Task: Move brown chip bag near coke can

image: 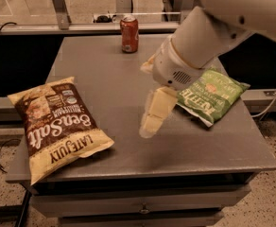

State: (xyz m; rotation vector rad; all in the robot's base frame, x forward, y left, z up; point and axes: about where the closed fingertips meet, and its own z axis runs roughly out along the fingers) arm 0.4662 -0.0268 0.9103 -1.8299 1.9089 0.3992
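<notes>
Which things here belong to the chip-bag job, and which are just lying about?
Job:
brown chip bag, front left
coke can, far edge
gripper, above the middle of the table

Lying about:
green chip bag, right side

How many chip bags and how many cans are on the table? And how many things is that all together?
Chip bags: 2, the brown chip bag and the green chip bag
Soda cans: 1, the coke can
Total: 3 things on the table
The robot's pincer is not counted; it hangs above the table between the two bags.
</notes>
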